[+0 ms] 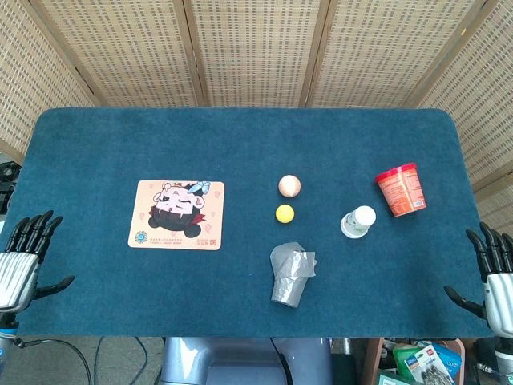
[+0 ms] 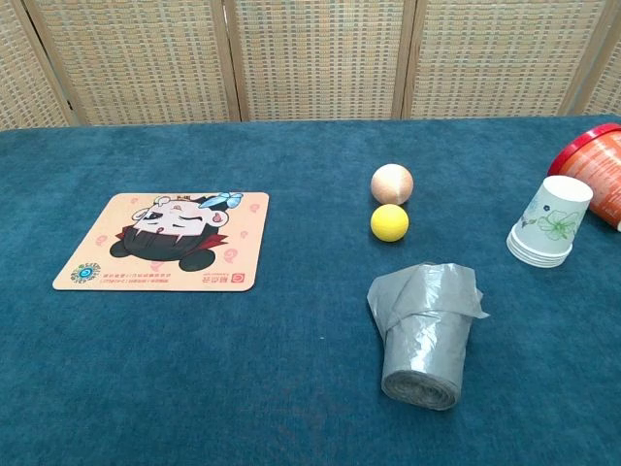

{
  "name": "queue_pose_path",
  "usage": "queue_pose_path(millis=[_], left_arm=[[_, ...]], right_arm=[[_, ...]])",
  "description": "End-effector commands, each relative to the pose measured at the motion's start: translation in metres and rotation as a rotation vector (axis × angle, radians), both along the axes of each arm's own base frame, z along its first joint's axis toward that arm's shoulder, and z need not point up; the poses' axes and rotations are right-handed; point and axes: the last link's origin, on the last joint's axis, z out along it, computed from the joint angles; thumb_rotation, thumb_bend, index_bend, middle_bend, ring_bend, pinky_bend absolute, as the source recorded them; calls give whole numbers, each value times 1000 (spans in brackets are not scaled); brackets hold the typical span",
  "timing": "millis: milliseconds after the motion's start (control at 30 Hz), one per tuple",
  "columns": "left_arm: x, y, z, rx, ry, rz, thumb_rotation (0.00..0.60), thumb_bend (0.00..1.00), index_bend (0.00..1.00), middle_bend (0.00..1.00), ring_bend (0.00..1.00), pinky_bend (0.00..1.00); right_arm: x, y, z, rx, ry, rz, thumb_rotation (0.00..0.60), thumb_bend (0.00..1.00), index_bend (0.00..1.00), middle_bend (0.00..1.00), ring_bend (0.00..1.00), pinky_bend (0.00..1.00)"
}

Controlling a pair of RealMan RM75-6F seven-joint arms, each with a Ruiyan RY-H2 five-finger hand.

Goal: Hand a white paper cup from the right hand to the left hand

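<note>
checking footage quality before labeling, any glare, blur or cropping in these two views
Head view: even light, soft shadows, sharp; both hands, left hand and right hand, sit at the frame edges. Chest view: sharp, no glare; the red tub behind the white paper cup is cropped at the right edge.

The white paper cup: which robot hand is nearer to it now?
The right. The right robot hand is at the table's edge, right of the cup. The left robot hand is at the far opposite edge.

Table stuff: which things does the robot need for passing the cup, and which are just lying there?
Needed: white paper cup with flower print, right hand, left hand.

Just lying there: red plastic tub, yellow ball, wooden ball, grey bag roll, cartoon mat.
</note>
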Motion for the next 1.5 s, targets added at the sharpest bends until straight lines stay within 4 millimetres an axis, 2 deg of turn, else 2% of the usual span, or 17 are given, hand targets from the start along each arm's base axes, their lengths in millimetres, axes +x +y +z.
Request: queue_pose_path(millis=[33, 300, 500, 600, 733, 900, 1000, 1200, 1500], left_arm=[[0, 0, 0, 1, 0, 0, 600, 54, 0, 0, 0, 0], [3, 2, 0, 4, -6, -6, 600, 55, 0, 0, 0, 0], [2, 6, -3, -3, 3, 1, 600, 55, 0, 0, 0, 0], [3, 8, -5, -4, 9, 5, 600, 54, 0, 0, 0, 0], [2, 11, -6, -2, 17, 17, 600, 54, 0, 0, 0, 0], [-1, 12, -7, 2, 21, 34, 600, 54, 0, 0, 0, 0], [-4, 14, -6, 6, 20, 49, 600, 55, 0, 0, 0, 0], [-9, 17, -5, 3, 22, 67, 600, 54, 0, 0, 0, 0], [-11, 19, -7, -2, 31, 79, 600, 54, 0, 0, 0, 0]], right_arm=[[0, 0, 0, 1, -1, 0, 600, 0, 41, 0, 0, 0], [1, -3, -5, 27, 6, 5, 600, 0, 41, 0, 0, 0], [25, -45, -7, 114, 33, 113, 600, 0, 45, 3, 0, 0], [38, -68, -11, 147, 14, 164, 600, 0, 95, 54, 0, 8], [51, -108, -26, 254, -45, 183, 600, 27, 125, 110, 9, 68], [59, -140, -46, 362, -59, 127, 600, 71, 136, 137, 39, 123], [62, -151, -60, 404, -31, 105, 600, 95, 136, 143, 49, 160], [64, -171, -82, 460, 23, 54, 600, 141, 136, 144, 50, 164], [63, -191, -101, 506, 64, -9, 600, 223, 164, 176, 65, 169]])
